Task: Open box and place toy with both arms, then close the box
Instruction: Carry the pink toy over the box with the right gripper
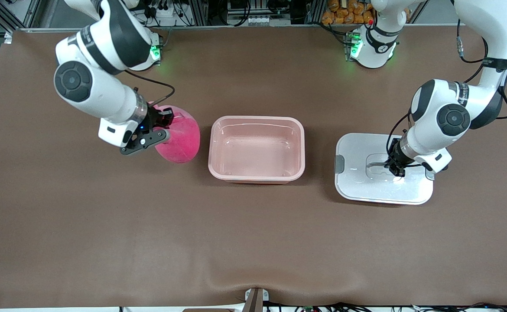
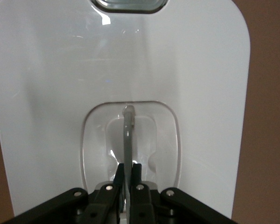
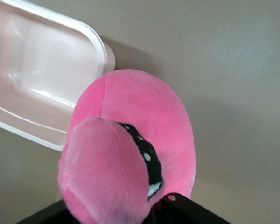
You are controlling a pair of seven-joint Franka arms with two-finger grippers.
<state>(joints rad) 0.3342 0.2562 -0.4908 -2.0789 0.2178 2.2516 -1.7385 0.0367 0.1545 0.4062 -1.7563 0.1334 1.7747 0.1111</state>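
The rounded-rectangular pale pink plastic box [image 1: 257,148] stands open and empty at the middle of the brown cloth-covered surface [image 1: 253,242]. Its white plastic lid [image 1: 362,182], with grey side clips, is held above the surface toward the left arm's end, well apart from the box. The round bright pink plush toy [image 1: 182,138] is just beside the box toward the right arm's end; in the right wrist view its dark patch with white dots [image 3: 147,156] shows.

The left end effector [image 1: 397,171] is down in the lid's recessed centre, clenched on the thin grey handle [image 2: 128,135] that stands between its fingers [image 2: 138,179]. The right end effector [image 1: 160,125] is clenched on the plush toy, grasping it from the side away from the box; whether the toy touches the surface cannot be told.
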